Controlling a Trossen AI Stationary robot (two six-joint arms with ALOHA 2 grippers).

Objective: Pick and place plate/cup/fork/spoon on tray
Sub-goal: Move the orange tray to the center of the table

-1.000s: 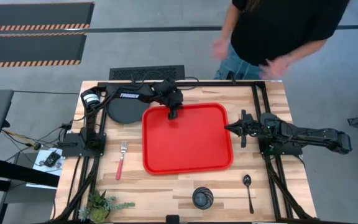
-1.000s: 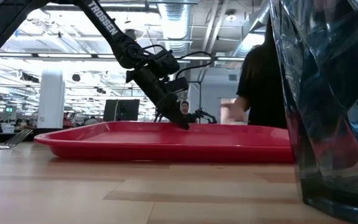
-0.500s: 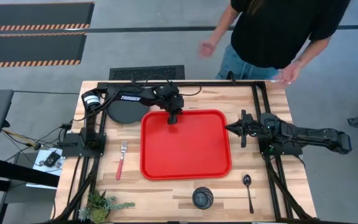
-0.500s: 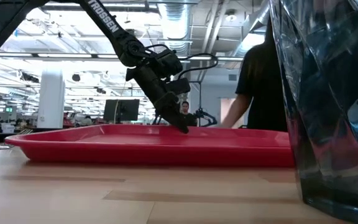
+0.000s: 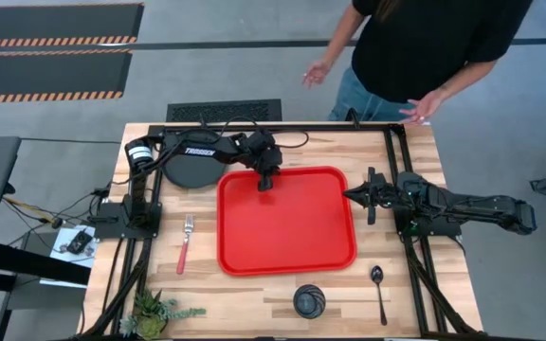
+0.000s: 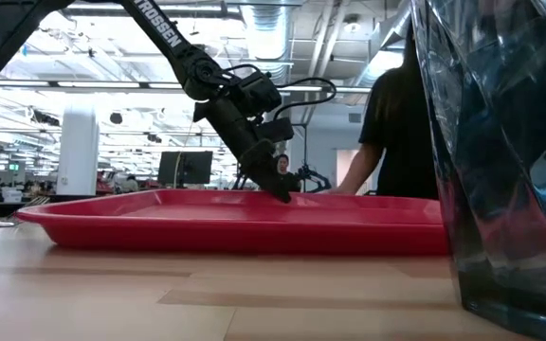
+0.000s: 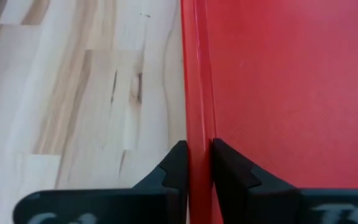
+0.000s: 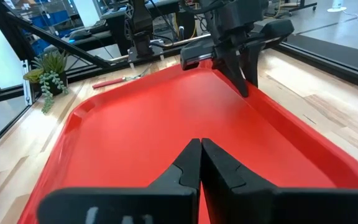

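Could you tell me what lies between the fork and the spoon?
In the high view, the tray lies between the fork and the spoon.

plate (image 5: 190, 170): we see it partly hidden under left arm | cup (image 6: 500, 152): cut off by low view's edge

The wooden bench (image 5: 245, 289) carries a red tray (image 5: 286, 221) at its middle. A black plate (image 5: 190, 170) lies near the tray's far left corner, a fork (image 5: 185, 242) to its left, and a cup (image 5: 309, 301), spoon (image 5: 378, 290) and small plant (image 5: 155, 310) along the near edge.
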